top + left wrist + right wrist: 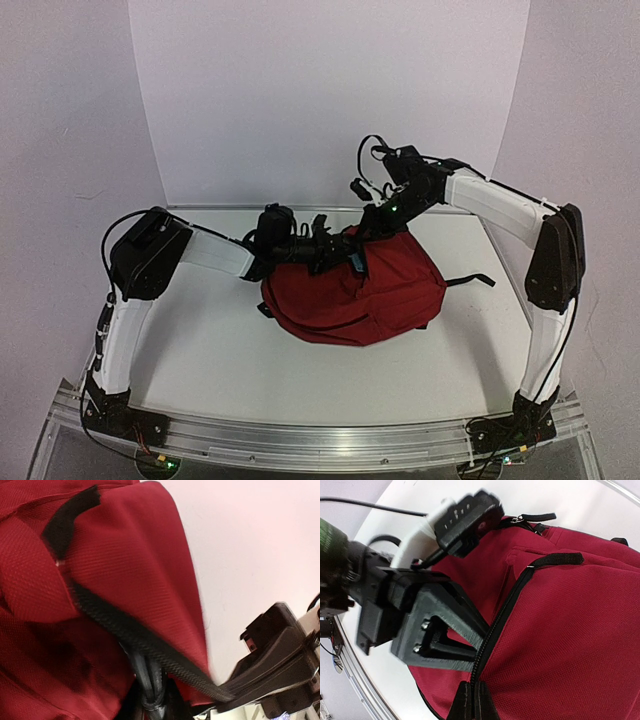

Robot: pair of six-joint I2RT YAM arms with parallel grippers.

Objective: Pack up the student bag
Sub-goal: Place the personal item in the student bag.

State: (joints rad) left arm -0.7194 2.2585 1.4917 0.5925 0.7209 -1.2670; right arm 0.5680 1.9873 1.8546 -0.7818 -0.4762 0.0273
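Note:
The student bag point(350, 295), dark red with black trim, lies in the middle of the table. My left gripper point(325, 250) is at its far upper edge. In the left wrist view its fingers point(150, 700) are shut on a slim item beside the zipper band point(140, 635). My right gripper point(372, 222) reaches down from the right to the same edge. In the right wrist view it point(472, 702) is shut on the zipper line point(505, 610) of the red fabric point(570, 630). The two grippers almost touch. The bag's inside is hidden.
A black strap point(470, 281) trails from the bag to the right. Black zipper pulls point(555, 559) lie on the bag's front. The left gripper's body point(435, 630) fills the left of the right wrist view. A white backdrop stands behind the table.

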